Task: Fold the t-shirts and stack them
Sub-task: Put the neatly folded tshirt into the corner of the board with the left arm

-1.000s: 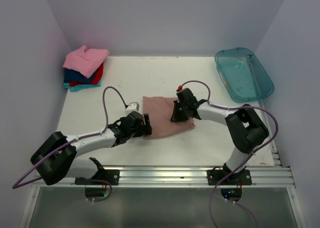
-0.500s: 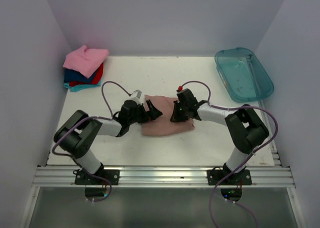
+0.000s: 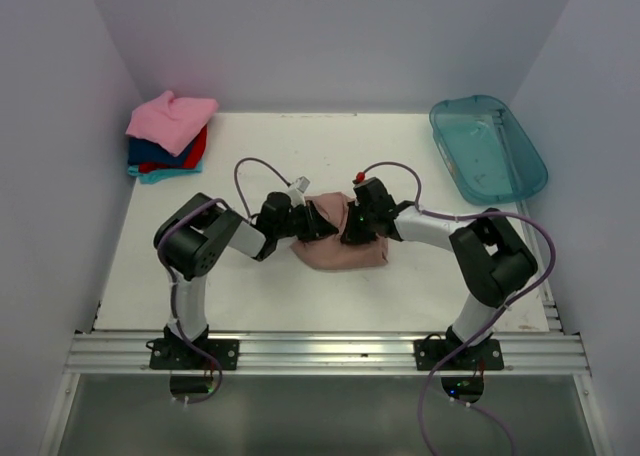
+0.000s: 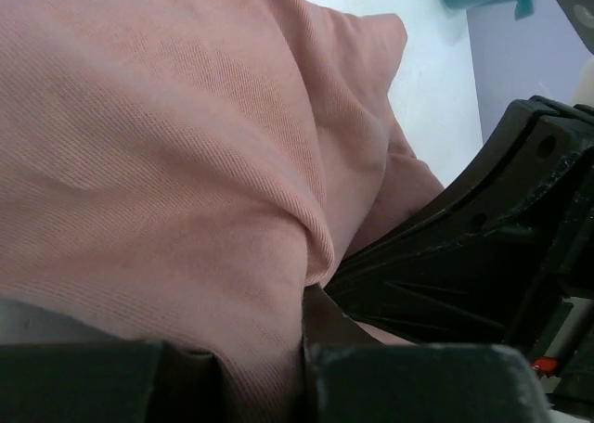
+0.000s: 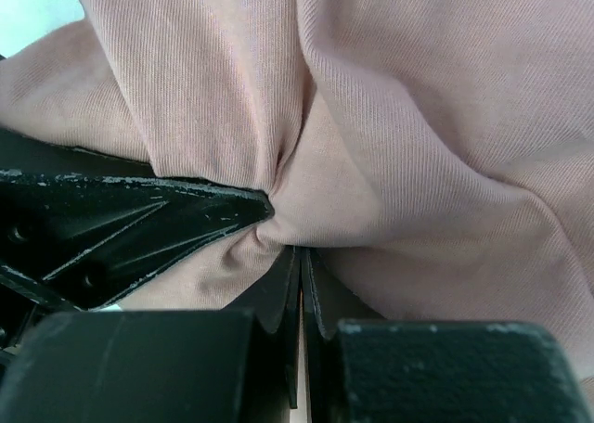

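Note:
The dusty pink-brown t-shirt (image 3: 340, 252) lies part-folded in the middle of the table. My left gripper (image 3: 320, 222) is at its upper left, shut on a fold of the cloth (image 4: 232, 163) that runs down between the fingers (image 4: 327, 323). My right gripper (image 3: 352, 226) is right beside it, shut, with its tips (image 5: 302, 256) pressed against the puckered fabric (image 5: 418, 145). I cannot tell whether any cloth lies between them. The two grippers almost touch. Folded bright pink, red, blue and teal t-shirts (image 3: 170, 134) are stacked in the back left corner.
A translucent teal plastic tub (image 3: 488, 146) stands at the back right. White walls close the table on the left, back and right. A metal rail (image 3: 330, 352) with both arm bases runs along the near edge.
My left gripper has swung right from the shirt's lower left edge to beside the right gripper, closing on the cloth and drawing that edge over. The right gripper stayed put.

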